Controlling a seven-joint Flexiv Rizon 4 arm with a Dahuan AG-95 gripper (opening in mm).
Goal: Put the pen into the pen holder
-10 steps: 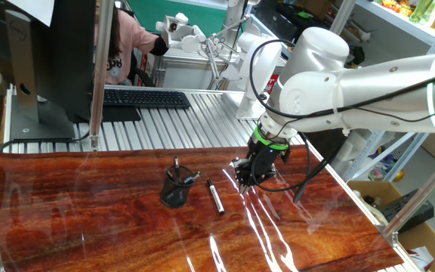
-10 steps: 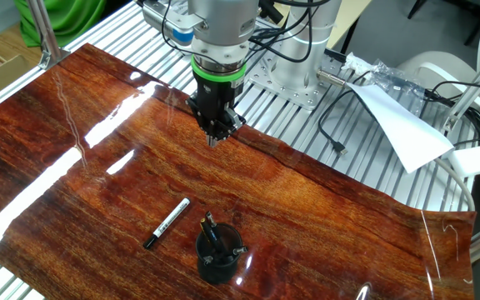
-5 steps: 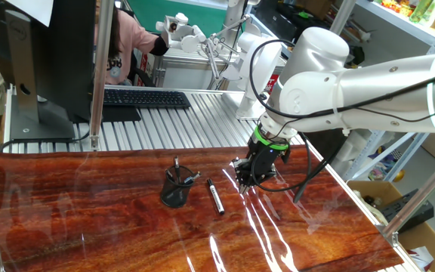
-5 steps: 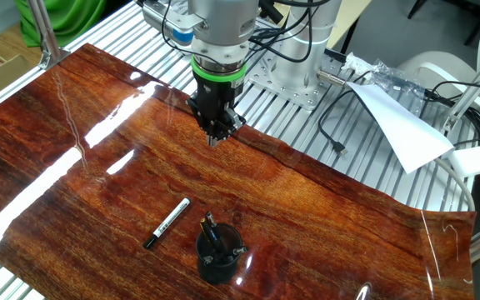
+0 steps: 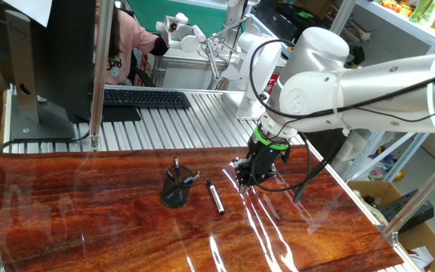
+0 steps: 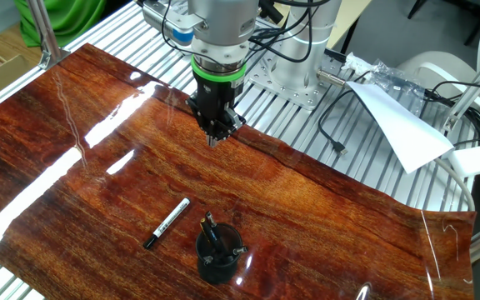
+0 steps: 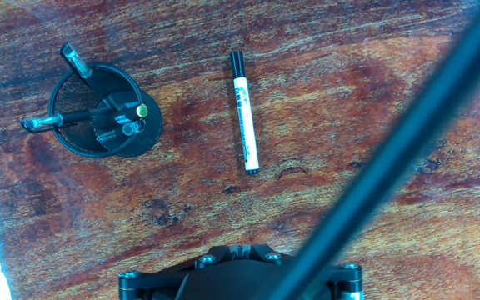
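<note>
The pen (image 5: 215, 196), black at one end with a white barrel, lies flat on the reddish wood table just right of the pen holder (image 5: 174, 199). The holder is a black mesh cup standing upright with a few dark pens in it. My gripper (image 5: 242, 181) hangs well above the table to the right of the pen, apart from it, with its fingers together and nothing in them. In the other fixed view the gripper (image 6: 214, 140) is well behind the pen (image 6: 167, 223) and holder (image 6: 215, 272). The hand view shows the pen (image 7: 244, 112) right of the holder (image 7: 146, 140); my fingertips are at the bottom edge.
A dark cable (image 7: 390, 158) crosses the hand view diagonally. A keyboard (image 5: 143, 97) and monitor (image 5: 44, 53) stand on the metal slats behind the wood top. White paper (image 6: 407, 125) and cables lie at the back right.
</note>
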